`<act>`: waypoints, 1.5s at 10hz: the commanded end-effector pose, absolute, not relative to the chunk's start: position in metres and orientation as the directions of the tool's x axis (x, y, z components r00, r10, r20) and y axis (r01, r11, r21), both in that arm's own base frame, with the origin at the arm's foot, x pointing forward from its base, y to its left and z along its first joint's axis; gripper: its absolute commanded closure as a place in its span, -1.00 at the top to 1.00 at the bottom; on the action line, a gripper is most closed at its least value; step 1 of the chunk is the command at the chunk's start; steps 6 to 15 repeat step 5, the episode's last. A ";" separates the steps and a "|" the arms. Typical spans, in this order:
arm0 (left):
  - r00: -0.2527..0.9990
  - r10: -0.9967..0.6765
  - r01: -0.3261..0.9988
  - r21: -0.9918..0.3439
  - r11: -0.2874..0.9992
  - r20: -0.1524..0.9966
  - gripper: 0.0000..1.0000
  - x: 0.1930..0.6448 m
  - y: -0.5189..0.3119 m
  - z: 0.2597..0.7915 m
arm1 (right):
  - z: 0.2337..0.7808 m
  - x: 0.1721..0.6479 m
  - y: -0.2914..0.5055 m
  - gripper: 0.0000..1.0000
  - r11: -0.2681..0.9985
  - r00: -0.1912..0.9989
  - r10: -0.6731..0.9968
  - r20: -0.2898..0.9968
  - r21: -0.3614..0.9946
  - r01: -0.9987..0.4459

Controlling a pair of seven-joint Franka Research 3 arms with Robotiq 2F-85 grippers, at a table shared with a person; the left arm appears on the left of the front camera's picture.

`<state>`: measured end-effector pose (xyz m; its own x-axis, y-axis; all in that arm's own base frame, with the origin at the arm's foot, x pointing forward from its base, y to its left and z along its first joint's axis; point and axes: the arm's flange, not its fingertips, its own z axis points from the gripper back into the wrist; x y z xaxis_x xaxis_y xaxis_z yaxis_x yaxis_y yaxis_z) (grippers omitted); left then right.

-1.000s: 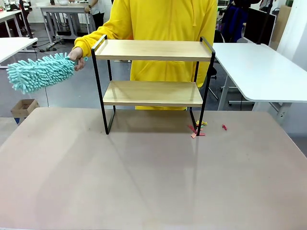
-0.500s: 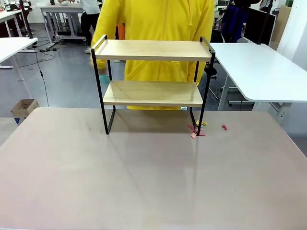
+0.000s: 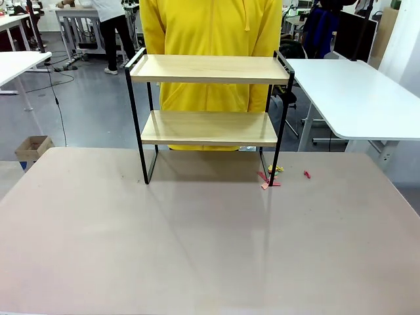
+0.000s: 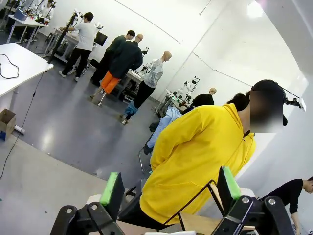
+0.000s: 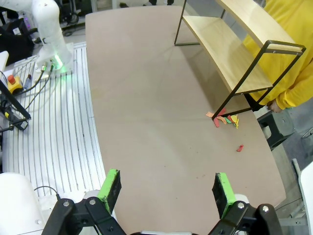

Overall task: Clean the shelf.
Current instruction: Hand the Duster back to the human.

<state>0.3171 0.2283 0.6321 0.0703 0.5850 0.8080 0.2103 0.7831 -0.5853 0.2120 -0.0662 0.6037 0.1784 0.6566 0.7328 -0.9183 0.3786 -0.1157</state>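
Two-tier shelf with thin black metal frame and light wooden boards [image 3: 209,118] stands upper centre of frame, at the far edge of the beige desk [image 3: 197,243]. Judged light, rigid, tippy; grasp the side rail. Left pincer [image 4: 168,188] and right pincer [image 5: 165,188] both wide, empty.

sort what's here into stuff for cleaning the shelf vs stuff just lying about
For the job: shelf; coloured scraps at its foot; left gripper and right gripper, both open.

Lying about: cardboard box on the floor; white side table.
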 end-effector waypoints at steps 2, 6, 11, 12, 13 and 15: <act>0.069 0.578 0.203 -0.579 0.790 0.813 1.00 0.315 0.227 0.629 | 0.606 0.212 -0.067 1.00 0.367 0.162 0.651 0.741 -0.121 -0.922; 0.069 0.578 0.203 -0.579 0.790 0.813 1.00 0.315 0.227 0.629 | 0.606 0.212 -0.067 1.00 0.367 0.162 0.651 0.741 -0.121 -0.922; 0.069 0.578 0.203 -0.579 0.790 0.813 1.00 0.315 0.227 0.629 | 0.606 0.212 -0.067 1.00 0.367 0.162 0.651 0.741 -0.121 -0.922; 0.069 0.578 0.203 -0.579 0.790 0.813 1.00 0.315 0.227 0.629 | 0.606 0.212 -0.067 1.00 0.367 0.162 0.651 0.741 -0.121 -0.922; 0.069 0.578 0.203 -0.579 0.790 0.813 1.00 0.315 0.227 0.629 | 0.606 0.212 -0.067 1.00 0.367 0.162 0.651 0.741 -0.121 -0.922; 0.069 0.578 0.203 -0.579 0.790 0.813 1.00 0.315 0.227 0.629 | 0.606 0.212 -0.067 1.00 0.367 0.162 0.651 0.741 -0.121 -0.922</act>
